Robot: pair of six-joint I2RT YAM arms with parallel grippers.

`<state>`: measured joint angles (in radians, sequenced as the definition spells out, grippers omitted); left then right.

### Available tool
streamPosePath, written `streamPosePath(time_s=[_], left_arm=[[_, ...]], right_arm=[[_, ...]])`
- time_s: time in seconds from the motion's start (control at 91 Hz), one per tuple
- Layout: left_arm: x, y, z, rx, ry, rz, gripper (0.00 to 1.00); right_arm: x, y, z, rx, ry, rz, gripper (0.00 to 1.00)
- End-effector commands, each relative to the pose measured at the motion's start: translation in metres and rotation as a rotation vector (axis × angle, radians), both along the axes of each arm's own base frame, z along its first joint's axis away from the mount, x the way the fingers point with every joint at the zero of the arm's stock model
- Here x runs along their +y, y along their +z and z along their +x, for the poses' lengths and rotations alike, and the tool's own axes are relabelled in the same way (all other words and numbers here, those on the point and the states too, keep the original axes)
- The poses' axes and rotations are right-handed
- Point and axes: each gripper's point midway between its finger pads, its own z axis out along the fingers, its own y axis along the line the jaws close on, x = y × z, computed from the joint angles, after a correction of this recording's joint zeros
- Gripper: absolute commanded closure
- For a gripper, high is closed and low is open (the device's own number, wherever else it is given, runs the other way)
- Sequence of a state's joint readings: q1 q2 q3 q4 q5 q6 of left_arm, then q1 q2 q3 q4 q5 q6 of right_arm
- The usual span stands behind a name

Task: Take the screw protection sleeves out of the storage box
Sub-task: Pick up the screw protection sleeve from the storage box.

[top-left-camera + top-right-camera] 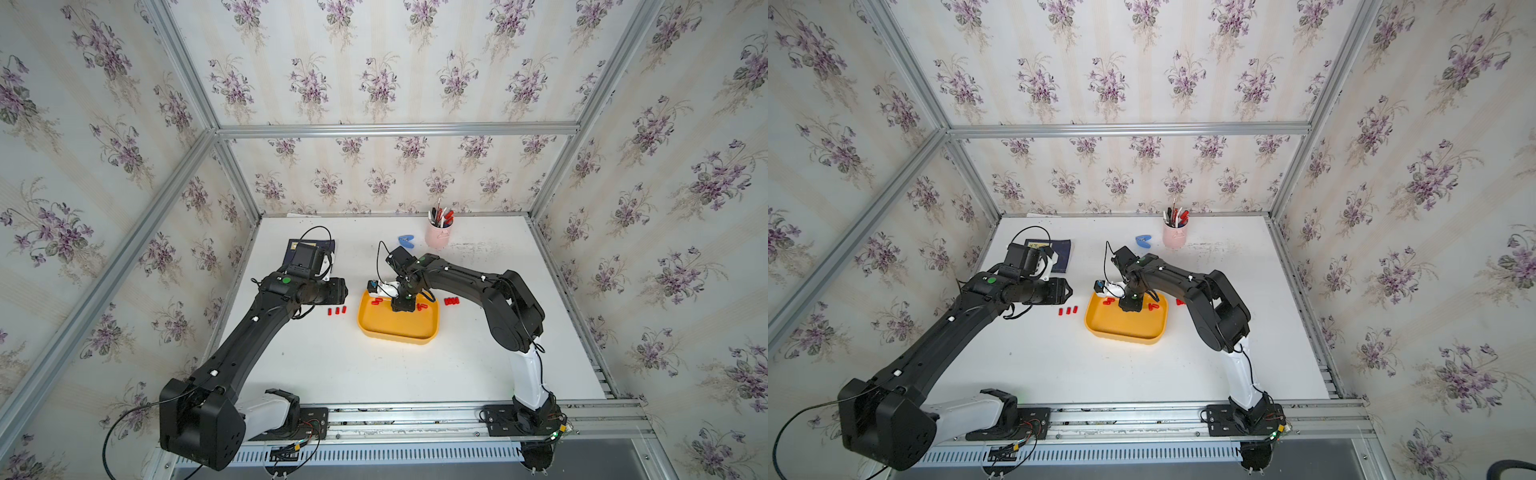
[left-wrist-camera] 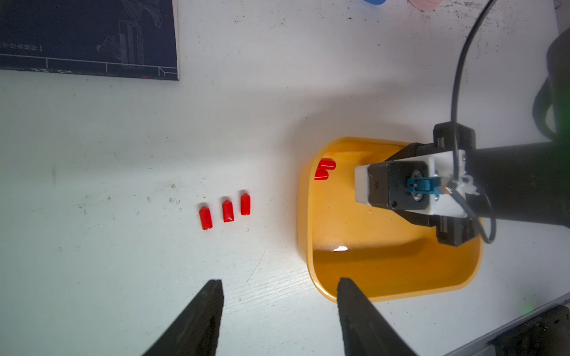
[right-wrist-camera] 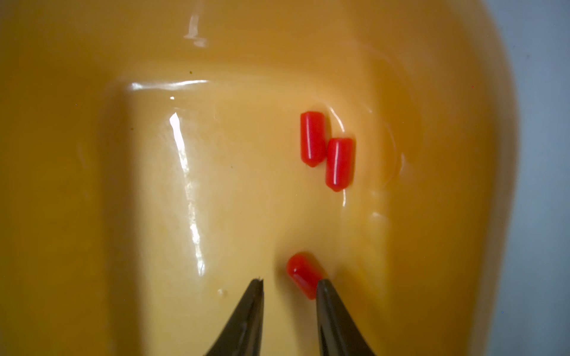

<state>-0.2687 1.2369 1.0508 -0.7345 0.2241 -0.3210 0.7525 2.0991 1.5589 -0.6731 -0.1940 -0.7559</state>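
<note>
Three loose sleeves (image 1: 336, 311): in both top views, laid on the table (image 1: 332, 365) at nine o'clock of the tray (image 1: 395, 338); another cluster (image 1: 451, 301) is seen at three o'clock.
Far wall: more sleeves (image 1: 1109, 301) are seen inside the tray, at eleven and one o'clock.
Right arm: bent in from three o'clock, with the right pincer (image 1: 402, 308) pointed straight down into the tray; judged the nearer arm.
Left pincer (image 2: 279, 280): in the left wrist view, spread wide and empty over the table beside the tray.
Right jaws: in the right wrist view, parted narrowly with nothing clamped.
Target sleeve (image 3: 303, 272): laid on the tray floor, touching one finger (image 3: 330, 308), largely within the gap, with its long axis slanted across the closing line; a slight sideways shift is judged needed.
</note>
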Motion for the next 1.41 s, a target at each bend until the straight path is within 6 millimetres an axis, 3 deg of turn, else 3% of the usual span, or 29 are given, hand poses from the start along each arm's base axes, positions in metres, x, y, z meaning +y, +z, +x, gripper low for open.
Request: streamPosePath(time_s=[0.0, 0.44, 0.945, 1.165, 1.396], left_arm=[[-0.001, 0.004, 0.005, -0.027, -0.013, -0.006, 0.36], [0.002, 0.001, 0.004, -0.018, -0.009, -0.003, 0.36], [0.002, 0.001, 0.004, -0.018, -0.012, 0.0, 0.36], [0.002, 0.0, 0.004, -0.011, -0.012, 0.0, 0.36], [0.002, 0.001, 0.004, -0.014, -0.012, -0.001, 0.36]], right_arm=[[0.003, -0.002, 0.008, -0.035, 0.006, 0.0, 0.66], [0.003, -0.012, 0.009, -0.033, 0.011, -0.01, 0.65], [0.003, -0.012, 0.011, -0.049, -0.065, 0.025, 0.85], [0.01, 0.029, 0.021, -0.068, -0.209, 0.149, 0.86], [-0.001, 0.074, 0.031, -0.048, -0.394, 0.287, 0.88]])
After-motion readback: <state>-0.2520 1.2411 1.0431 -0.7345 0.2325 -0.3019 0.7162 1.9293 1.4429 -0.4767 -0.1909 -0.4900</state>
